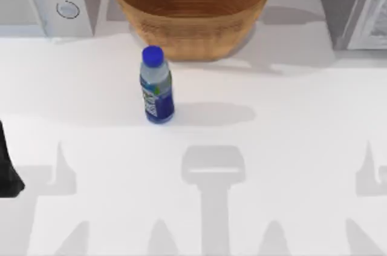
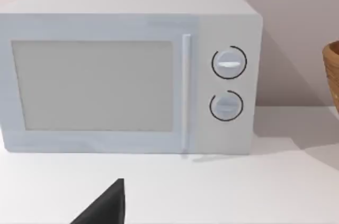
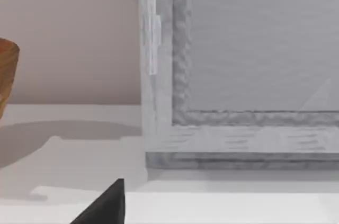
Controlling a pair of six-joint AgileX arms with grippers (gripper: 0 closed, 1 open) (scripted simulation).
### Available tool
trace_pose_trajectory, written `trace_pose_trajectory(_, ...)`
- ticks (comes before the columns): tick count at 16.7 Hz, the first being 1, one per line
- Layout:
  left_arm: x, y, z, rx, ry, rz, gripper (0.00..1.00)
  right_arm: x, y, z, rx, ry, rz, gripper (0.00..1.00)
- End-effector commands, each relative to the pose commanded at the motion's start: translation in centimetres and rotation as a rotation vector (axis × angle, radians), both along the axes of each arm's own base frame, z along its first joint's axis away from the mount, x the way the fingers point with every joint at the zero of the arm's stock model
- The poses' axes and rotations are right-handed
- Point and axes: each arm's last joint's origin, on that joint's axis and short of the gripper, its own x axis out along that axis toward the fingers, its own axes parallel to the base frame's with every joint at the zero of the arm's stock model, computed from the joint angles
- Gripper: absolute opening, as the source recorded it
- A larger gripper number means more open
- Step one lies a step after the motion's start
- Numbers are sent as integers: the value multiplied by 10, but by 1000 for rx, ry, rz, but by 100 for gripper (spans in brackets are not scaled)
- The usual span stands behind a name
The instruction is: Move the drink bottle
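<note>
**Bottle untouched, both arms parked back**

I see the drink bottle (image 1: pixel 156 86) standing upright on the white table (image 1: pixel 272 147), left of centre, just in front of the woven basket (image 1: pixel 192 8) and apart from it. The microwave (image 2: pixel 127 70) sits in the far left corner and a grey appliance (image 3: pixel 238 70) in the far right.

My left arm shows as a dark sliver at the table's left edge (image 1: pixel 9 165), well short of the bottle; its wrist camera looks at the microwave, with one dark fingertip (image 2: pixel 106 208) low in the view. The right wrist camera faces the grey appliance, again with one dark fingertip (image 3: pixel 106 208) showing. I cannot tell how wide either set of jaws stands, and nothing lies between them.

The reach has not begun, I judge. The left arm is nearer, so I would use it: bring the jaws in level, wide, straddling the labelled body below the cap, approaching from the side away from the basket, then close gently so the light bottle doesn't tip.
</note>
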Motion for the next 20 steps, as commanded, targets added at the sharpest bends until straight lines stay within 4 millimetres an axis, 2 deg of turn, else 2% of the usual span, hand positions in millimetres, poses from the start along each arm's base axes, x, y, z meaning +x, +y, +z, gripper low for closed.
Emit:
trace_pose_trajectory(3, 0, 0, 0, 0, 0, 0, 100, 0, 0, 3, 2, -9, 5, 100)
trace_pose_trajectory(6, 0, 0, 0, 0, 0, 0, 100, 3, 5, 20, 10, -42, 46, 100)
trace_pose_trajectory(9, 0, 0, 0, 0, 0, 0, 100, 15, 14, 38, 13, -36, 117, 100)
trace_pose_trajectory(12, 0, 0, 0, 0, 0, 0, 100, 40, 30, 52, 6, 5, 206, 100)
trace_pose_trajectory(15, 0, 0, 0, 0, 0, 0, 100, 74, 56, 56, -9, 61, 309, 100)
trace_pose_trajectory(17, 0, 0, 0, 0, 0, 0, 100, 99, 80, 51, -23, 97, 382, 100)
trace_pose_trajectory(20, 0, 0, 0, 0, 0, 0, 100, 132, 122, 32, -45, 143, 490, 100)
